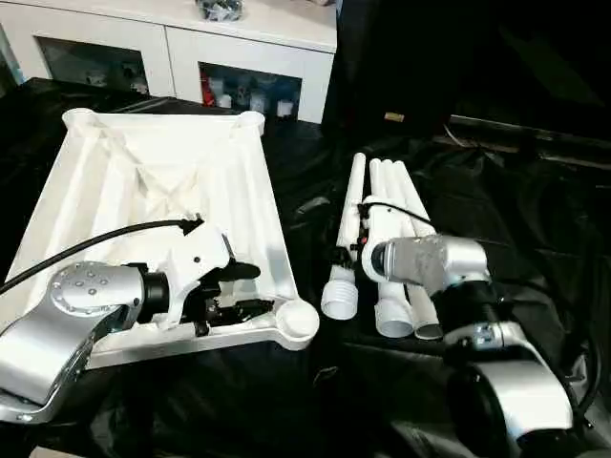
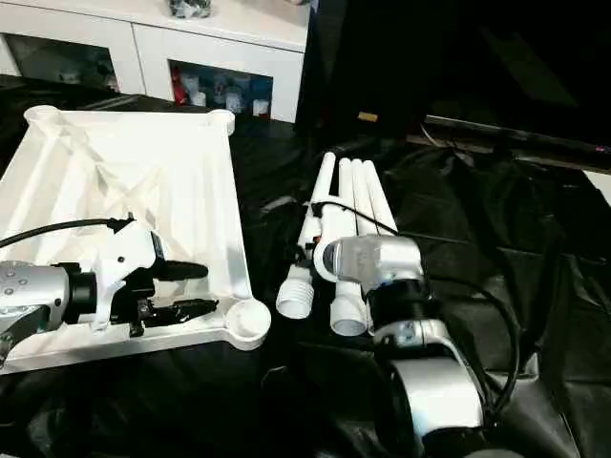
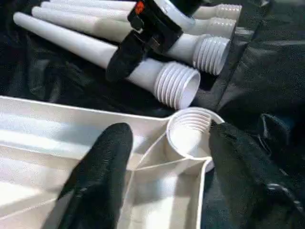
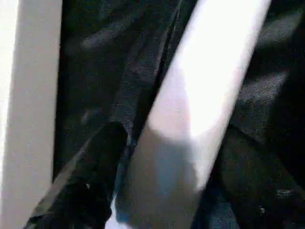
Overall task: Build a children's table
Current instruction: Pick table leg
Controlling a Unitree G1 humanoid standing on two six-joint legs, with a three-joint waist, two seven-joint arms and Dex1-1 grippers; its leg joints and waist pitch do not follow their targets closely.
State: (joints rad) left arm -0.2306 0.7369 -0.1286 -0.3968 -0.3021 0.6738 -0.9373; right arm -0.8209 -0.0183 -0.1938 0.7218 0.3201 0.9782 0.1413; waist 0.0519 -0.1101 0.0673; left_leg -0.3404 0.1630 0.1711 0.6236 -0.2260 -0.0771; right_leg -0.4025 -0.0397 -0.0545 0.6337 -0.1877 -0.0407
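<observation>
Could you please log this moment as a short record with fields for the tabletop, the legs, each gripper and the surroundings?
tabletop: white tabletop lies ribbed underside up on black sheeting
near socket: round corner socket stands empty
legs: four white legs lie side by side to the right of the tabletop, threaded ends toward the robot
left gripper: left gripper open, its fingers either side of the near socket corner
right gripper: right gripper straddles the leftmost leg, grip not confirmed
background: white cabinet with glass doors
</observation>
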